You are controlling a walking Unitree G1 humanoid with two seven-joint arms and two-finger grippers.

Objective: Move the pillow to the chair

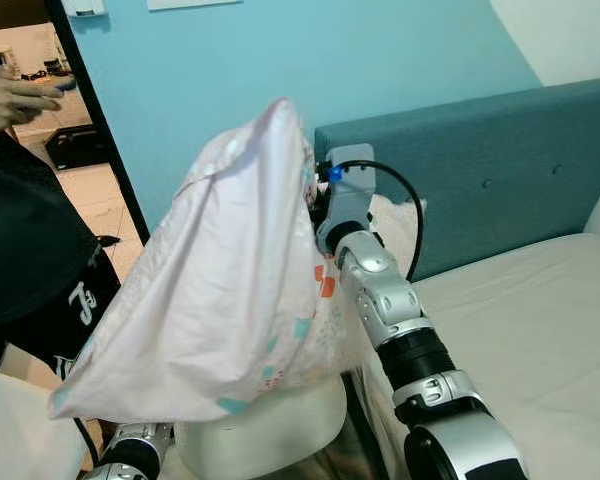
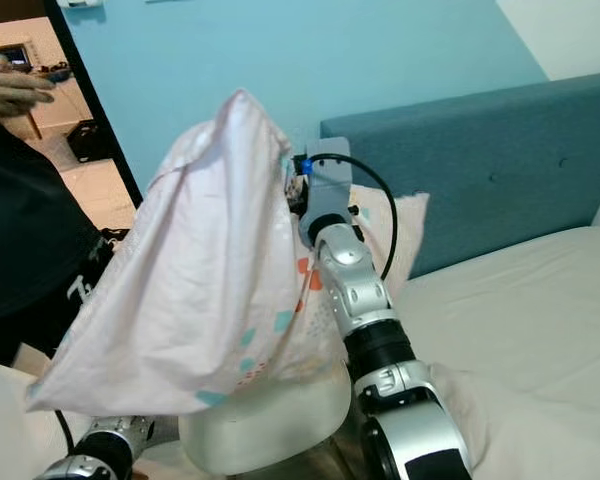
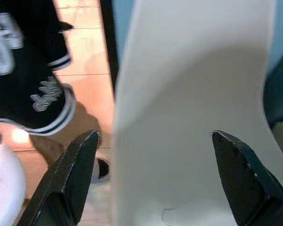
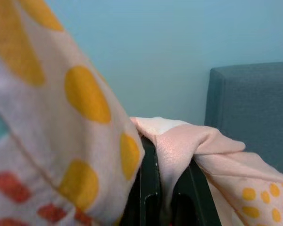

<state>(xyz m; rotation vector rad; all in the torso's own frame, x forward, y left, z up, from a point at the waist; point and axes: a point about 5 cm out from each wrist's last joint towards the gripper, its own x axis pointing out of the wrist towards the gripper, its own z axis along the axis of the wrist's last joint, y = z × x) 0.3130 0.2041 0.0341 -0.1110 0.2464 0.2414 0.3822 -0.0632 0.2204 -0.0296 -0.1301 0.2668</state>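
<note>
A pale pink pillow [image 1: 220, 290] with coloured spots hangs in the air above a white chair [image 1: 265, 430]. My right gripper [image 4: 167, 188] is shut on a fold of the pillow's fabric near its top corner, and my right arm [image 1: 385, 300] reaches up from the lower right. My left gripper [image 3: 153, 183] is low beside the chair, open, with the chair's white back [image 3: 193, 117] between its fingers [image 3: 73, 174]. The pillow's lower edge hangs just above the chair's top.
A teal headboard [image 1: 500, 170] and a bed with a cream sheet [image 1: 530, 330] lie to the right. A person in black clothes [image 1: 30, 260] stands at the left by a doorway, one hand [image 1: 20, 100] raised. A light blue wall [image 1: 280, 50] is behind.
</note>
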